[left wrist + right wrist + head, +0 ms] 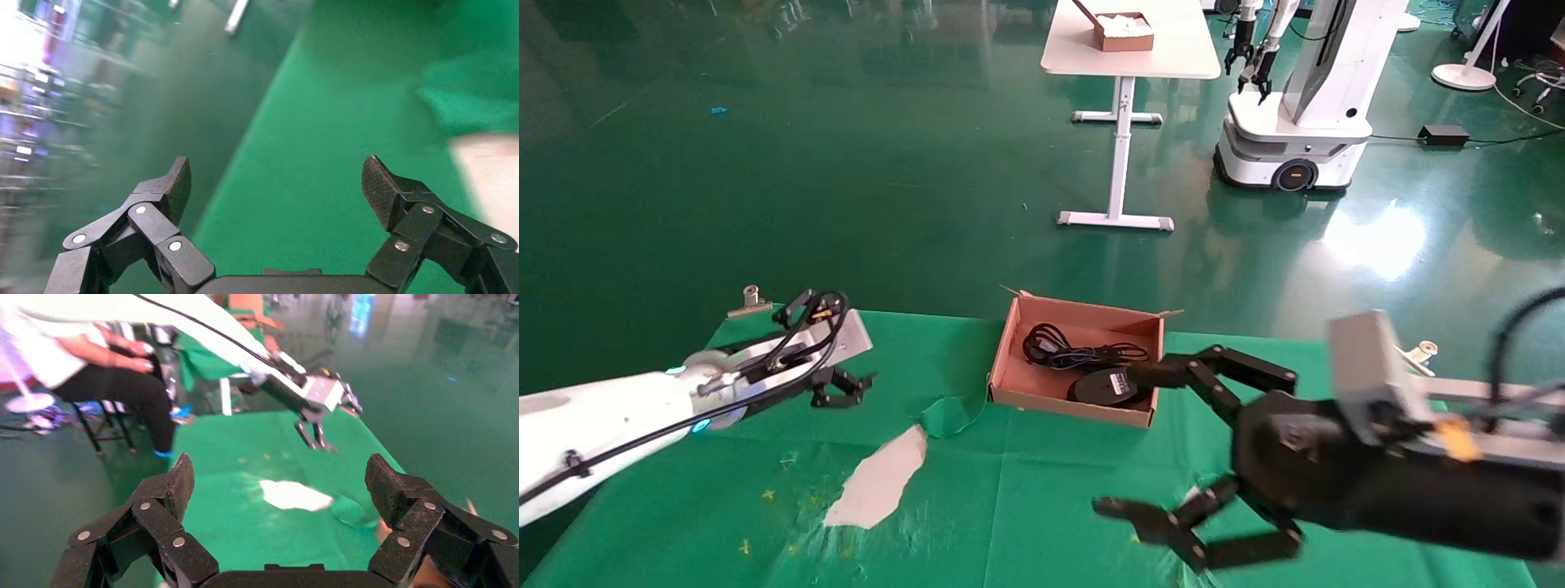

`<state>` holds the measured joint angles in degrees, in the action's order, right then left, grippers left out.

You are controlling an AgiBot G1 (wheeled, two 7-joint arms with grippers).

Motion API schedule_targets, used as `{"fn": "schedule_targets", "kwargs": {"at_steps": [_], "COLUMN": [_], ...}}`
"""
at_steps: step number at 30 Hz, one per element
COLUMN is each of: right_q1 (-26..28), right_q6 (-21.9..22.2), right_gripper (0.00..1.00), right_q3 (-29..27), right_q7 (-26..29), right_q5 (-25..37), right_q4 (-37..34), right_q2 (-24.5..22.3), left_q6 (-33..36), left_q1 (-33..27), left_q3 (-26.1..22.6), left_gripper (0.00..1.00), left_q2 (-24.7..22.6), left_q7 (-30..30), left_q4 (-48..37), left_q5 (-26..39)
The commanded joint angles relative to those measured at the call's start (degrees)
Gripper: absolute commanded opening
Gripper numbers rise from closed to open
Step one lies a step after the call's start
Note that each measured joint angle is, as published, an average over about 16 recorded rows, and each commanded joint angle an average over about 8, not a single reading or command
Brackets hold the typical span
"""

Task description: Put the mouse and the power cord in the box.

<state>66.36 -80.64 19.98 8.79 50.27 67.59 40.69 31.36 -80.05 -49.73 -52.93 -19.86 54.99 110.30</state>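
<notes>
Right gripper (pixel 278 490), fingers spread, above green cloth (pixel 245 490).

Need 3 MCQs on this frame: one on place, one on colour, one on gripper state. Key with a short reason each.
1. Where is the mouse?
A. on the cloth beside the box
B. in the box, near its front wall
C. in the left gripper

2. What colour is the table cloth?
A. green
B. white
C. blue

3. What is the state of the right gripper?
A. shut on the power cord
B. shut, empty
C. open, empty

Key: 1 B, the head view shows the mouse inside the box, with the power cord behind it. 2 A, green in all views. 3 C, its fingers are spread with nothing between them; the left gripper is open too.
</notes>
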Motion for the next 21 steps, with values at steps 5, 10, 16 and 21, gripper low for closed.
{"fn": "schedule_targets", "kwargs": {"at_steps": [5,10,16,21], "right_q1": [-3.54,-4.77,-4.76,-4.75], "right_q6": [-3.73,-5.06,-5.07,-5.07], "right_gripper": [1.00,1.00,1.00,1.00], "right_q3": [-2.92,-3.94,-3.91,-3.89], "right_q7": [1.45,1.94,1.93,1.92], "right_q5": [-6.21,-8.40,-8.43,-8.45], "right_q4": [4.42,5.95,5.94,5.93], "right_q2": [-4.19,-5.66,-5.67,-5.68], "left_q6": [7.25,13.25,20.48,26.50], "left_q1": [2.47,4.51,6.97,9.02], "left_q3": [4.50,8.22,12.71,16.44], "left_gripper": [1.00,1.00,1.00,1.00], "left_q2": [2.39,4.37,6.75,8.73], "left_q7": [1.22,2.22,3.43,4.44], "left_q4": [2.48,4.53,7.00,9.06], "left_q5": [-9.13,-16.70,-25.80,-33.38]}}
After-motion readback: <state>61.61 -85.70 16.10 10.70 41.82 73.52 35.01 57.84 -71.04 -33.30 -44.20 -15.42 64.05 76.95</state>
